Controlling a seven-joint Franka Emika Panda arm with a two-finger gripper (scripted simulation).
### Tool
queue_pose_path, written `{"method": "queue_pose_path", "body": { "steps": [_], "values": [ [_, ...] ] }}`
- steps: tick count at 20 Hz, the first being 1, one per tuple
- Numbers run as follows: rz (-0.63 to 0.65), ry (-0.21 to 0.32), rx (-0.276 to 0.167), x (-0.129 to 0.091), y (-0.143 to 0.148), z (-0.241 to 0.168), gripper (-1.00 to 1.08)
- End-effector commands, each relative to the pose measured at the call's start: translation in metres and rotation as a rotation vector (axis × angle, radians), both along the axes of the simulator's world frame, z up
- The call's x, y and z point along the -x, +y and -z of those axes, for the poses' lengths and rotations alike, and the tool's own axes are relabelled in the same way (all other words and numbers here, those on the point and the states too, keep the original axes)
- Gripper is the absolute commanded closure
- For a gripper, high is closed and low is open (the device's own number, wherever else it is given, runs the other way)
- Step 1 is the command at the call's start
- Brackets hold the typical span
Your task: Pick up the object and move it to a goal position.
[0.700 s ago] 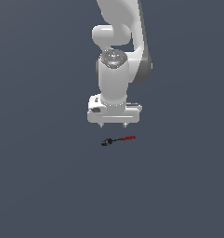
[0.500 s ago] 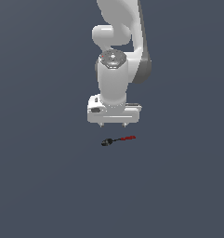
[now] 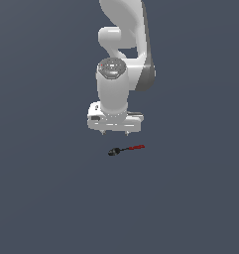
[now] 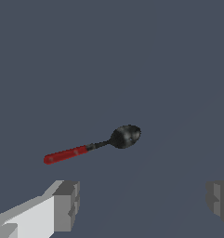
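In the exterior view, the white arm (image 3: 122,64) reaches down over a plain dark grey floor (image 3: 41,198). The gripper (image 3: 115,133) hangs above the spoon-like tool (image 3: 126,149), with two short fingertips (image 3: 105,132) poking from under the hand, set wide apart and holding nothing. The tool lies flat on the floor just below the gripper, not touching it. Its long axis runs nearly across the picture: the black rounded head sits toward the exterior view's left and a little lower in the frame, while the red handle points toward the exterior view's right and slightly up. The tool is shorter than the hand's width.

In the wrist view, the spoon-like tool (image 4: 92,146) lies alone on the grey floor (image 4: 108,56). Head and red handle are joined by a thin dark neck, and the axis is tilted gently. The two grey fingers (image 4: 66,206) show at the picture's edge, far apart, with empty space between them. The tool lies beyond the fingertips, outside the gap and clear of both pads, its handle end nearer the finger with the white body showing.
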State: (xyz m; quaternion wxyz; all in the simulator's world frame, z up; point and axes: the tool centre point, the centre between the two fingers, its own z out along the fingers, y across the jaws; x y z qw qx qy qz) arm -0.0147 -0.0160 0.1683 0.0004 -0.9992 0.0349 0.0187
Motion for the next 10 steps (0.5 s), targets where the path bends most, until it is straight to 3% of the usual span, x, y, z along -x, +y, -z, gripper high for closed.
{"method": "queue_pose_path", "body": {
  "steps": [1,10],
  "values": [
    [0.001,-0.001,0.0,-0.0002,0.0011,0.0,-0.92],
    [0.078,-0.001,-0.001,-0.0001,0.0054,0.0076,-0.92]
  ]
}}
